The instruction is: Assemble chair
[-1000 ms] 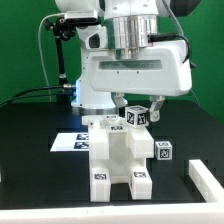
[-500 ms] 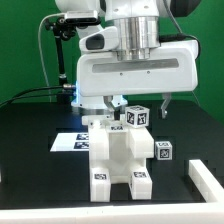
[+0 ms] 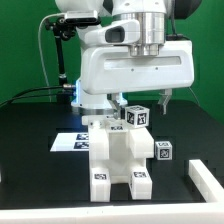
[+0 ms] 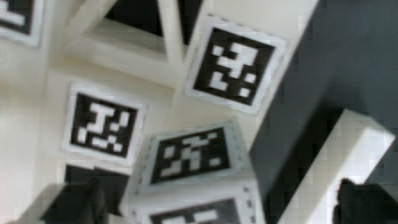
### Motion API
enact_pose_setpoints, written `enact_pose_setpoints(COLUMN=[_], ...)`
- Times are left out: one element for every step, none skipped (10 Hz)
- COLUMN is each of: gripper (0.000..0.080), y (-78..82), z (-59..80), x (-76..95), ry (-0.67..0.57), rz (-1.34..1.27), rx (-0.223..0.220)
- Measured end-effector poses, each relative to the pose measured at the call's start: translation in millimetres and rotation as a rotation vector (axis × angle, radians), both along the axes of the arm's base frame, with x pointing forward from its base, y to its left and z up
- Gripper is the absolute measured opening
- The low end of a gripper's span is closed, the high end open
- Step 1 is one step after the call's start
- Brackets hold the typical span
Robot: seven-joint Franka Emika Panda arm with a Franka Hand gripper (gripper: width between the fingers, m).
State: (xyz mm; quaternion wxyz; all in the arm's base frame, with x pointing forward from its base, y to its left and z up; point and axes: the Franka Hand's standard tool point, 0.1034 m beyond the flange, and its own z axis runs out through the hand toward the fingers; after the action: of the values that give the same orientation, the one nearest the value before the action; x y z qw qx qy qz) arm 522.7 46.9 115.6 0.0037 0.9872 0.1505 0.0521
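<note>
The chair (image 3: 120, 158) is a stack of chunky white blocks in the middle of the black table. Its tagged top piece (image 3: 137, 116) leans at the back. My gripper (image 3: 139, 102) hangs just above that piece, its dark fingers (image 3: 166, 100) spread wide on either side, clear of it. In the wrist view several black-and-white tags on the white chair parts (image 4: 160, 110) fill the picture. The gripper (image 4: 222, 205) shows there as dark fingertips (image 4: 80, 195) at two corners, with nothing gripped between them.
The marker board (image 3: 70, 141) lies flat behind the chair on the exterior view's left. A small tagged cube (image 3: 165, 152) sits beside the chair on the right. A white rail of the table's border runs along the near right. The arm's white body hangs overhead.
The gripper has turned and opened wider at the tagged top piece; one second ago its fingers flanked that piece at about the same height. The chair has not moved.
</note>
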Motion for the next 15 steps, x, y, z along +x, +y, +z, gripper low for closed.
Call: enact_pose_setpoints(gripper=[0.0563, 0.0427, 0.0282, 0.0282, 0.0282, 0.0282, 0.0282, 0.0282, 0.0282, 0.0282, 0.0282, 0.0282, 0.0282, 0.0282, 0.0284], y=[-0.1, 0.1, 0.2, 0.2, 0.3, 0.3, 0.4, 0.4, 0.5, 0.8, 0.6, 0.4, 0.1, -1.0, -1.1], z=[-0.5, -0.8, -1.0, -1.2, -1.3, -1.5, -1.6, -1.6, -1.7, -1.8, -1.9, -1.9, -2.1, -2.2, -2.4], x=[-0.2, -0.3, -0.4, -0.5, -0.6, -0.6, -0.6, -0.7, -0.7, -0.6, 0.0, 0.2, 0.4, 0.7, 0.9], ry=[0.001, 0.002, 0.003, 0.004, 0.005, 0.006, 0.007, 0.008, 0.01, 0.012, 0.013, 0.014, 0.016, 0.017, 0.018], rz=[-0.004, -0.052, -0.146, -0.198, -0.247, -0.336, -0.402, -0.459, -0.53, -0.615, -0.684, -0.739, -0.86, -0.957, -1.031], rx=[0.0, 0.006, 0.017, 0.022, 0.028, 0.041, 0.049, 0.056, 0.066, 0.079, 0.086, 0.092, 0.109, 0.12, 0.129])
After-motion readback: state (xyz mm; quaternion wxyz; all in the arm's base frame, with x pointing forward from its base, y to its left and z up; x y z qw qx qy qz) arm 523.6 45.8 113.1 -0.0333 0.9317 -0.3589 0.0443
